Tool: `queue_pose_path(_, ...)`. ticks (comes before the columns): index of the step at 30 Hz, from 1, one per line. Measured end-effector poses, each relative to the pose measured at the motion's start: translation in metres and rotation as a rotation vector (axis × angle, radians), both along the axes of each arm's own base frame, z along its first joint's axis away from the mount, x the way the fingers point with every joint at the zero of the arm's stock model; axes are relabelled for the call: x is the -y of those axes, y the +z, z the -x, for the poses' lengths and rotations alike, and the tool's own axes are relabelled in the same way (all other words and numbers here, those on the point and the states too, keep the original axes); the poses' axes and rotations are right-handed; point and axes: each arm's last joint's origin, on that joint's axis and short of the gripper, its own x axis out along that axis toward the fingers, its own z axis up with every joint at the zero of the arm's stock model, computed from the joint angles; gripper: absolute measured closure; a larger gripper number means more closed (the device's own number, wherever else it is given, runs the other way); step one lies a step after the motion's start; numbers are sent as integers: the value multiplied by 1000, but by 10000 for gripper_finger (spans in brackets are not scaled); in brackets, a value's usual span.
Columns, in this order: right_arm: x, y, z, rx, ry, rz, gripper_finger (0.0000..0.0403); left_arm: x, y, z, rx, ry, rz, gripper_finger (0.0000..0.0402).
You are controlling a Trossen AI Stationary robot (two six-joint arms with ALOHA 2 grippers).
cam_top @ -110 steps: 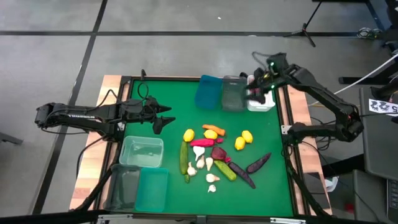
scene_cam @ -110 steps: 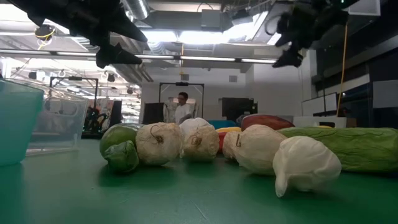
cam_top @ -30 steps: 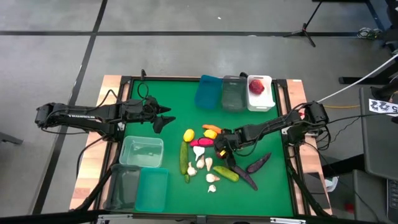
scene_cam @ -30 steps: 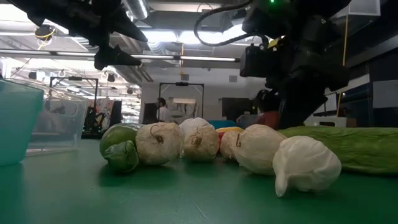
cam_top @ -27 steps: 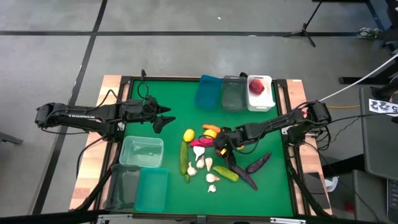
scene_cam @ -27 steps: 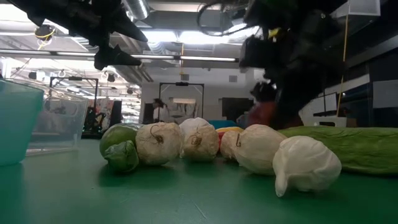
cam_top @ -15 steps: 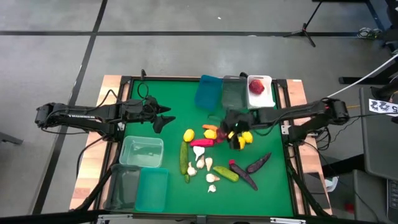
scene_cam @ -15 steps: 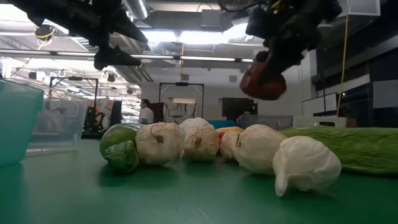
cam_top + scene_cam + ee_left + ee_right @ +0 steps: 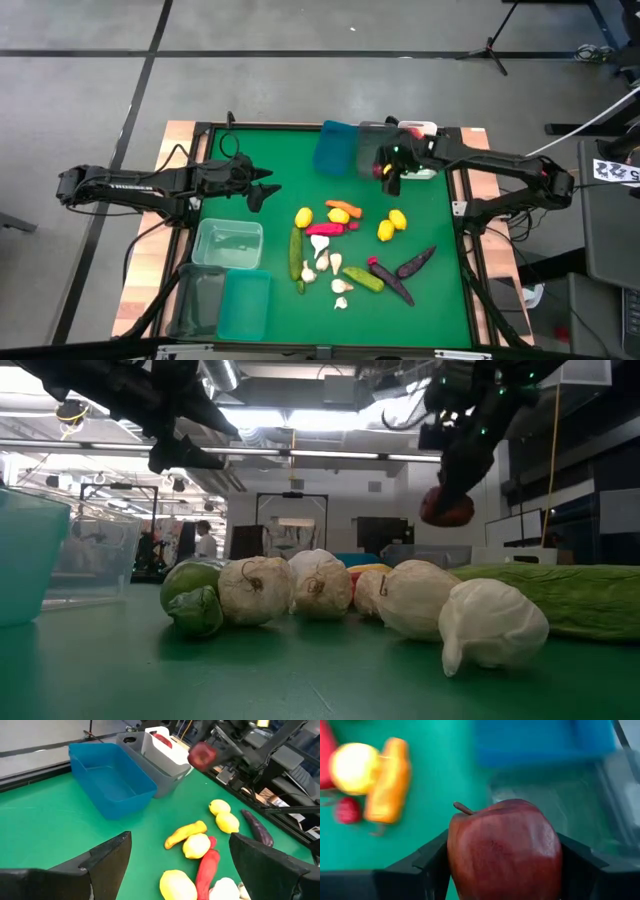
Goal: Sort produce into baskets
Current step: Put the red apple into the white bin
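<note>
While clamped on a red apple (image 9: 504, 851), the right gripper (image 9: 389, 171) hung above the grey-clear bin (image 9: 373, 150).
Left gripper (image 9: 262, 188) waited spread wide, near the mat's left edge.

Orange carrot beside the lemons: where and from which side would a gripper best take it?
Probably across its middle, from straight above. The orange carrot lies flat and long on the green table, with a lemon touching one side, so fingers should straddle its narrow width near the free end.
</note>
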Motion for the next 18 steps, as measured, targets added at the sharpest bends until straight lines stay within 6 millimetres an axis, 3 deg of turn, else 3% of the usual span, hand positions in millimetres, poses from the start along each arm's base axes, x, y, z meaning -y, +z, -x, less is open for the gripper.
queue_pose_path(11,66,-1,47,-42,-291,16,135,-1,0,0,-17,21,-51,73)
queue_pose_path(18,86,-3,74,-46,-526,-42,132,-1,0,0,-15,25,-47,73)
